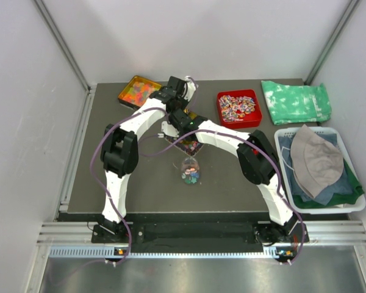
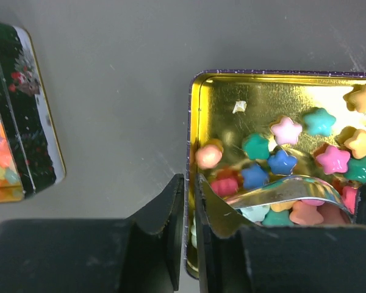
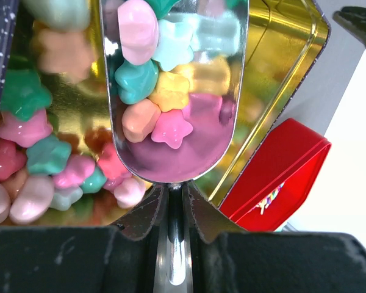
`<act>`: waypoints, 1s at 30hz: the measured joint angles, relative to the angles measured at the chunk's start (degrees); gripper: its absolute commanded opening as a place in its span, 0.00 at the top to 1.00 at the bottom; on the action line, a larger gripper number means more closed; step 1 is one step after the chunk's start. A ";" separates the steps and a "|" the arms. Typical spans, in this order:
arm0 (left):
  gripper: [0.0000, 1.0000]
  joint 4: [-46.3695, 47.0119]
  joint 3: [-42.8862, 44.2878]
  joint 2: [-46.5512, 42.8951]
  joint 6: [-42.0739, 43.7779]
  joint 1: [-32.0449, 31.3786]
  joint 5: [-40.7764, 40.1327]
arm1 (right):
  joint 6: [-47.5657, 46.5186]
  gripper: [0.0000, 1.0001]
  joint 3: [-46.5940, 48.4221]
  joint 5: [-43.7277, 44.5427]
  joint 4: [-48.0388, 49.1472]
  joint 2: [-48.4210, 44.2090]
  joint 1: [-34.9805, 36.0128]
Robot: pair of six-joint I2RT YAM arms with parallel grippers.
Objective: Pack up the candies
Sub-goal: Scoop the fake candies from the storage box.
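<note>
**Two claws at one tin, much of it cut off**

Most of the rectangular gold-lined tin (image 2: 232, 97) is cut off in both wrist views, and in the top view it is largely covered by the two arms. Small star-shaped candies (image 2: 285, 130) in pink, teal, blue, yellow and orange are seen lying loose on its floor.

The left claw (image 2: 191, 183) is set astride the tin's left wall, one finger outside and one inside, with only a narrow gap between them. Whether the wall is actually pinched cannot be told.

The right claw (image 3: 175, 192) is clamped on the thin handle of a shiny metal scoop (image 3: 192, 155). The scoop's bowl is held just ahead of the fingers, over the tin, and is loaded with several candies. Its far end is cut off by the picture's top edge. More candies are seen blurred on the tin floor to the left of the bowl.

In the top view a small clear container (image 1: 190, 170) holding a few candies is seen on the dark counter (image 1: 134, 183), nearer the arm bases than the tin. Whether it is a bag or a cup cannot be made out. A corner of a red plastic tray (image 3: 274, 171) is seen beside the tin.
</note>
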 measured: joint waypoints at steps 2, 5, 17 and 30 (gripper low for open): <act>0.82 0.63 -0.20 0.00 0.72 0.02 0.02 | -0.39 1.00 0.00 -0.02 -0.04 0.09 -0.02; 0.82 1.25 -0.39 0.00 1.79 0.02 0.00 | -0.90 1.00 0.00 -0.02 -0.24 0.13 -0.04; 0.66 3.37 -0.76 0.00 3.93 0.17 -0.48 | -1.03 1.00 0.04 -0.15 -0.85 0.15 -0.22; 0.66 7.98 -4.02 0.00 10.12 0.83 -6.45 | -0.83 1.00 0.04 -0.07 -2.62 0.22 -0.13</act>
